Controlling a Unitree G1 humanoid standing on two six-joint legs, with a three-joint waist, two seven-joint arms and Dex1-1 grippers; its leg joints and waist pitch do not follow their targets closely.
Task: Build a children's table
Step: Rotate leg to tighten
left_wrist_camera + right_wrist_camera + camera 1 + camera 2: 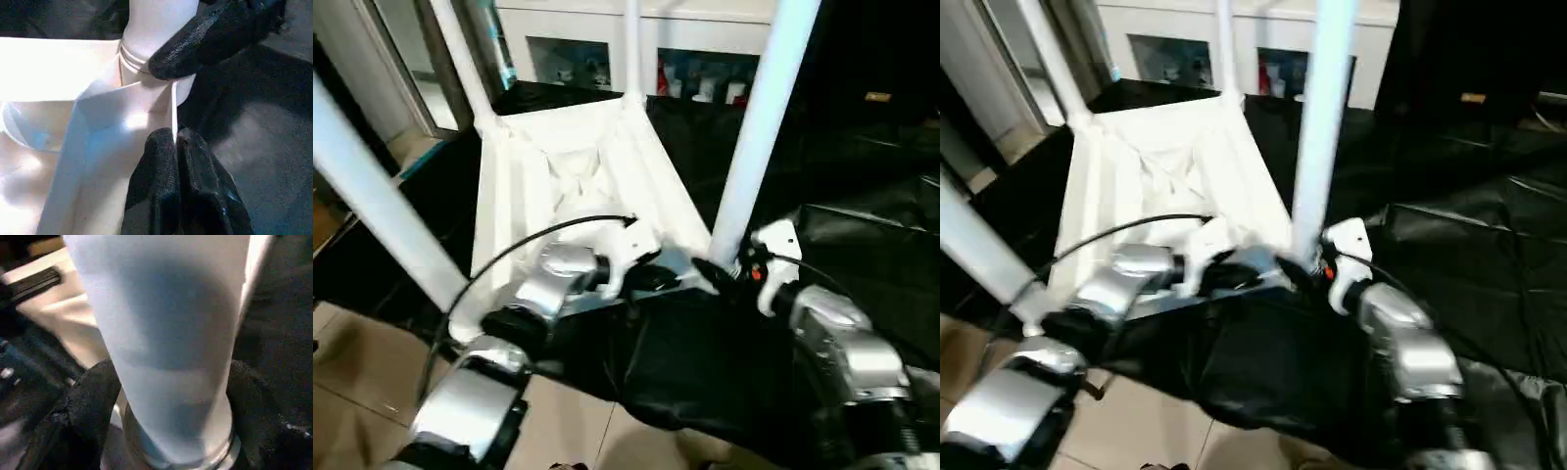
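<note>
A white tabletop (573,181) lies upside down on a black sheet (862,255), all four legs standing up from its corners: one nearest on the right (759,127), one nearest on the left (372,201), and two at the far corners (460,59) (632,49). The right gripper (166,406) straddles the base of the near right leg where it meets its socket (a black finger on each side, though whether they press the tube cannot be told). The left gripper (177,161), fingers pinched together, holds the tabletop's thin rim between its tips beside that same corner. By the look of it the build is nearly finished: what remains is probably seating this last leg firmly, then turning the table upright. A white cabinet (636,29) with glass doors stands behind the work.
</note>
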